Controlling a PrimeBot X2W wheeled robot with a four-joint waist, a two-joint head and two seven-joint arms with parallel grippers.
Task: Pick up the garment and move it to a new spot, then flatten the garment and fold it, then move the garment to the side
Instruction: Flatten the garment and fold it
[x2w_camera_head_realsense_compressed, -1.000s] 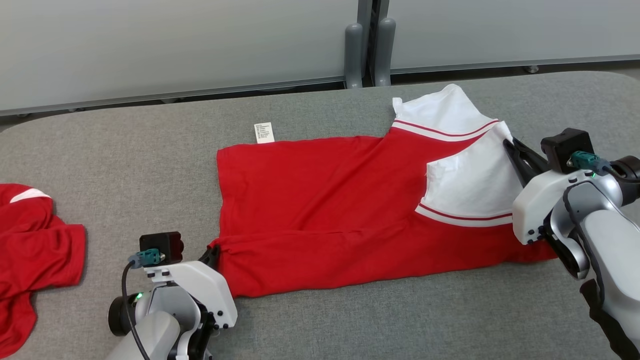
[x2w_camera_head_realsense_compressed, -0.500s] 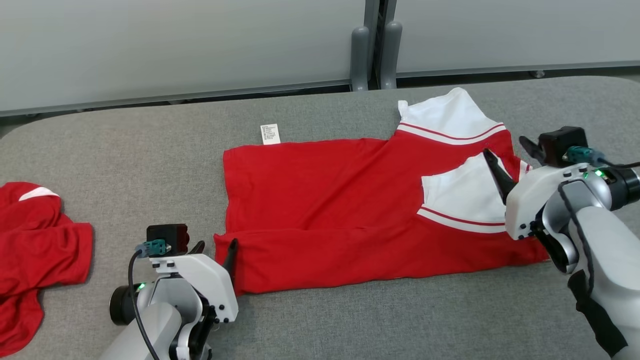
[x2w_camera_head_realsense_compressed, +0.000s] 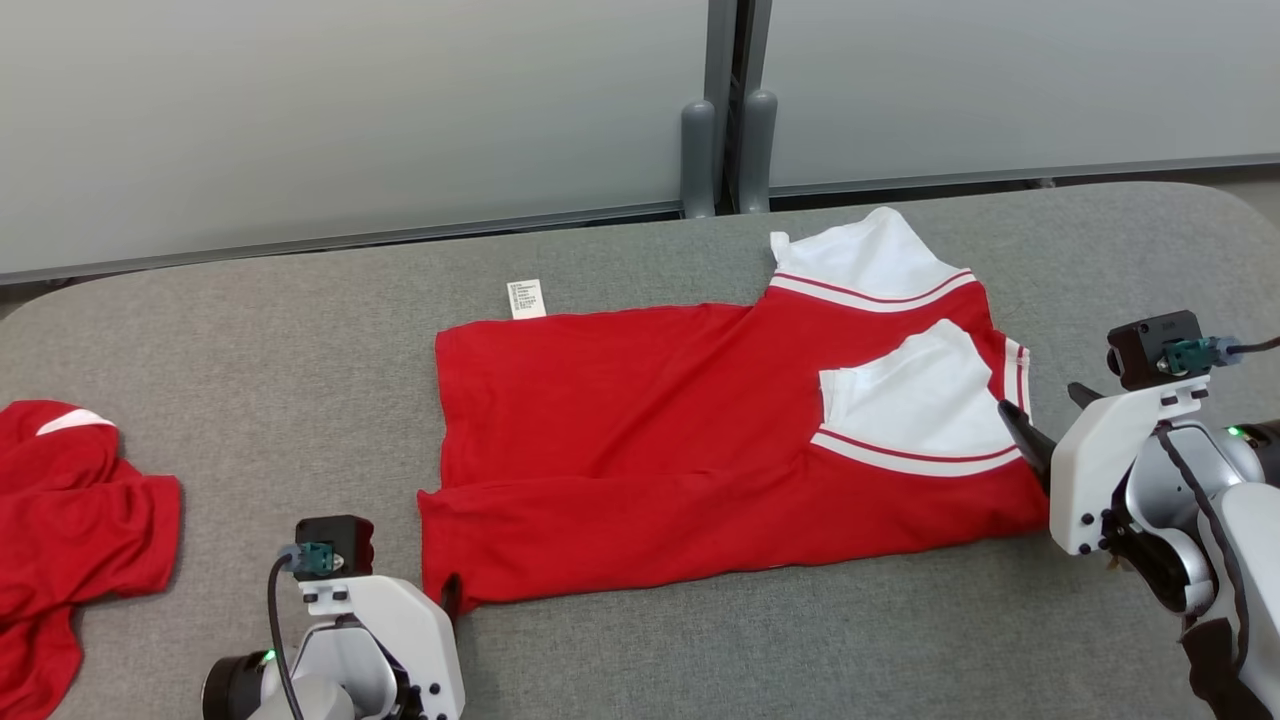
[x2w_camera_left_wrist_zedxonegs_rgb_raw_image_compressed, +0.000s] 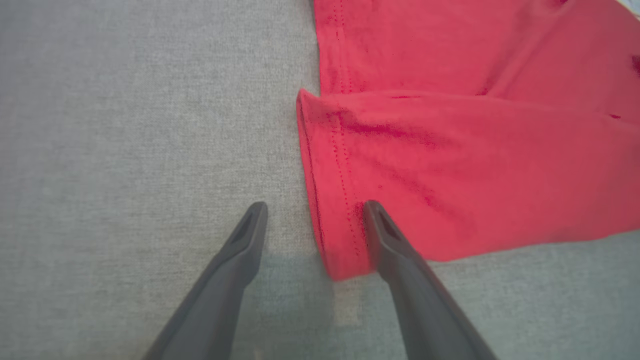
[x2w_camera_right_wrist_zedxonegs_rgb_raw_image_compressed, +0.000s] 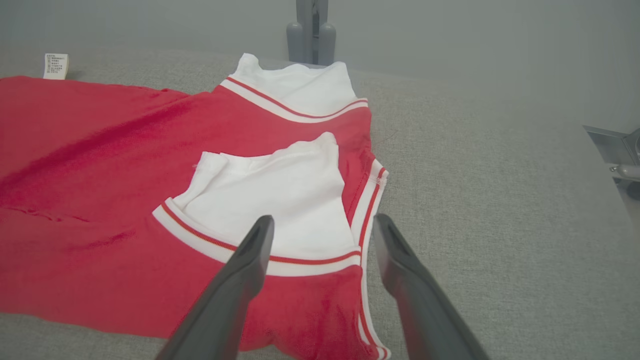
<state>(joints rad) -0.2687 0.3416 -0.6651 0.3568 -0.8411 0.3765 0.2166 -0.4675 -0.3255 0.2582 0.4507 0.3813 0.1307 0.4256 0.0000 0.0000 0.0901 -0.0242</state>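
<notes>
Release just done: left tool spread, straddling near hem corner of shirt, right tool spread over folded-in white sleeve; near-side fold lies flat on desk, far sleeve still to fold.

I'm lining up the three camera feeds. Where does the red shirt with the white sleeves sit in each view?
Head view: red shirt spread across the middle of the picture, white sleeves at its right end.
Left wrist view: red shirt in the upper right, its stitched hem corner reaching down to centre.
Right wrist view: red shirt across the left and centre, sleeves in the middle.
Shared landmark: the grey table under it.
</notes>
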